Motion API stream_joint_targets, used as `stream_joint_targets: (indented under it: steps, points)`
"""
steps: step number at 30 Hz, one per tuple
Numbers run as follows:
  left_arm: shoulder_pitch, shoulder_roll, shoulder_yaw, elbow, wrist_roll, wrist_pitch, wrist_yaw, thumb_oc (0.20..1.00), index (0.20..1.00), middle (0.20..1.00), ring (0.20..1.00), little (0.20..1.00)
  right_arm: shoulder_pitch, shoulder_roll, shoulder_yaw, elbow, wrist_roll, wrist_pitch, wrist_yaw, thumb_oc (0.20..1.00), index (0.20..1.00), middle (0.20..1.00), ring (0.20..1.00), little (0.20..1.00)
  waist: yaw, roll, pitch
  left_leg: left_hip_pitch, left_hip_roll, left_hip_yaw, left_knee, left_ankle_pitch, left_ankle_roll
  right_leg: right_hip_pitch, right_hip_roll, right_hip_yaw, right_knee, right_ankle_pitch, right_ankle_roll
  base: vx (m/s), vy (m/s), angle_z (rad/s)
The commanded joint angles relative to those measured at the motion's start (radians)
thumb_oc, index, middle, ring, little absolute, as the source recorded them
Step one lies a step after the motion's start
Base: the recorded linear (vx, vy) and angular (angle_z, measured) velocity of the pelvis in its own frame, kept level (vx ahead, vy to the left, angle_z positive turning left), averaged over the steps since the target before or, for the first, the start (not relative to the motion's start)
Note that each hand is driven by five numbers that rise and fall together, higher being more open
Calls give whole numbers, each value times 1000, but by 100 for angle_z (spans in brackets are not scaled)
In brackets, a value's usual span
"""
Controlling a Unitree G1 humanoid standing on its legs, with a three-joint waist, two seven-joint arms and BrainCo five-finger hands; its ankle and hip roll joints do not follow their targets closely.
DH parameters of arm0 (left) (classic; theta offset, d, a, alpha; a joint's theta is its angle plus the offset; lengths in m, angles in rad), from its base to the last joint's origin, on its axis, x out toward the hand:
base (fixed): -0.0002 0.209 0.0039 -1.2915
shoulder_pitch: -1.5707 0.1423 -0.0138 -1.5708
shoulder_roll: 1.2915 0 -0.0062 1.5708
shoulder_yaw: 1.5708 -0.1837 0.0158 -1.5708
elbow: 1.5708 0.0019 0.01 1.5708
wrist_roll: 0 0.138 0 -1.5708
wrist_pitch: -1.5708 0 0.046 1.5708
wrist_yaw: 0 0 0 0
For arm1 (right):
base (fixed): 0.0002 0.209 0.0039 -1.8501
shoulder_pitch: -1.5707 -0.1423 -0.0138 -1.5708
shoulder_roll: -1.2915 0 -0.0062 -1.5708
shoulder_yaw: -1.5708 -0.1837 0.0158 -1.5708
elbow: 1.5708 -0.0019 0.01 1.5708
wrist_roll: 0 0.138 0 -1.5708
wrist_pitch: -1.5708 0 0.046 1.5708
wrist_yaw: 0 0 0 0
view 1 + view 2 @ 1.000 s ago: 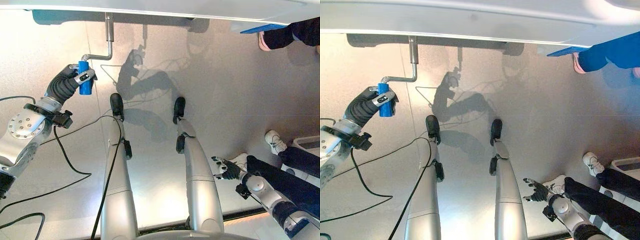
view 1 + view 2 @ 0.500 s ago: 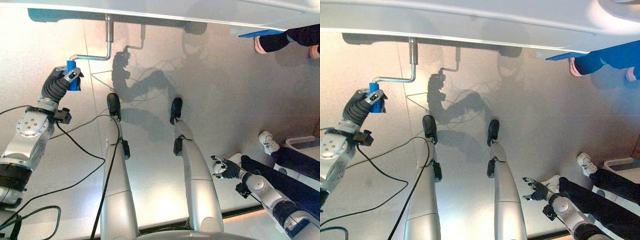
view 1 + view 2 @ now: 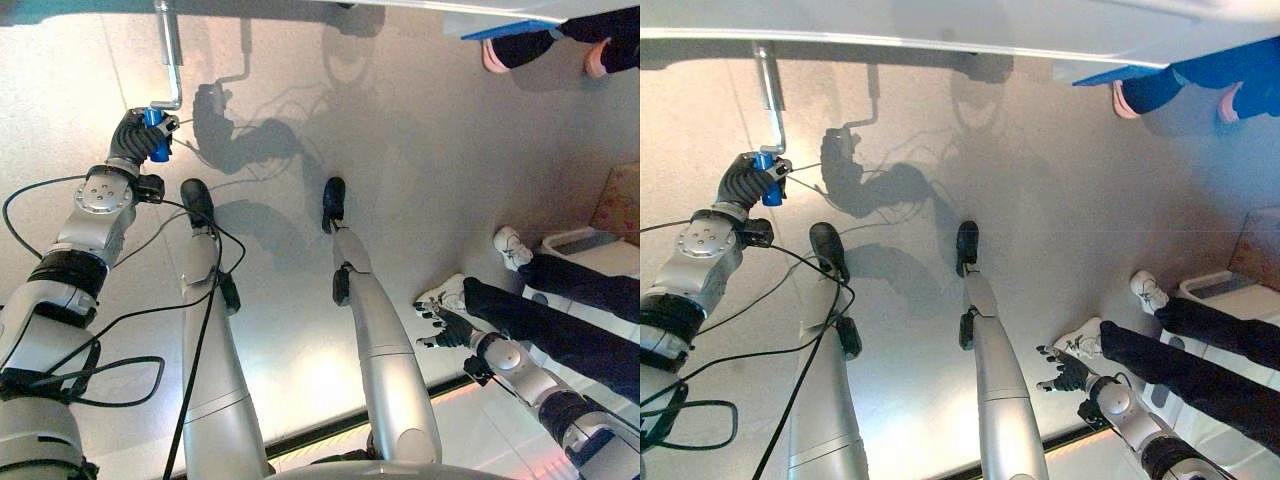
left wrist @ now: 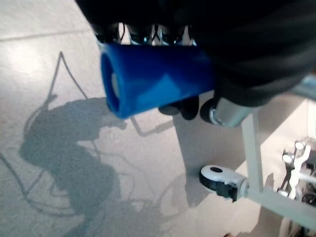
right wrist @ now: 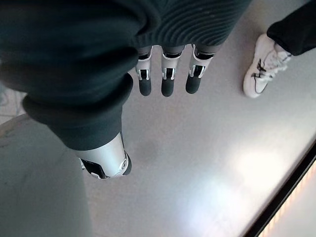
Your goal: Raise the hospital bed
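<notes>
The blue crank grip (image 3: 155,133) is clasped by the left robot hand (image 3: 137,141); the right robot hand (image 3: 447,329) is held slack-fingered above the floor (image 3: 440,180).

Silver-grey arms, dark ribbed wrist covers, silver dark-tipped fingers (image 5: 166,81).

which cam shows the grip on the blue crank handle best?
Left wrist view: the blue crank handle shows large in it, the left hand curled round it. Both eye views show it small and far, mostly covered by that hand, under the metal crank arm.
</notes>
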Motion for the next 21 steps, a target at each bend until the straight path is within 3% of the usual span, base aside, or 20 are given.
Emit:
stream_joint_targets:
  steps: [1, 10, 21]
  points:
    - [-109, 97, 57, 116, 29, 17, 79, 200, 200, 200, 200, 200, 59, -32, 57, -30, 45, 25, 7, 1000, 1000, 1000, 1000, 1000, -5, -95, -14, 46, -77, 76, 175, -227, 47, 8, -12, 70, -125, 70, 35, 0, 0, 0]
    - [-182, 10, -5, 159, 146, 32, 116, 200, 200, 200, 200, 200, 30, -36, 108, -52, 75, 25, 3, 1000, 1000, 1000, 1000, 1000, -23, -112, -14, 23, -66, 85, 212, -239, 51, -52, 8, 90, -91, 67, 33, -5, -2, -6]
    - [-139, -63, -3, 91, 154, 24, 121, 200, 200, 200, 200, 200, 16, -61, 112, -64, 71, 22, -8, 1000, 1000, 1000, 1000, 1000, -36, -117, -14, 41, -46, 100, 199, -227, 52, -75, 22, 94, -60, 70, 23, -21, -28, -3]
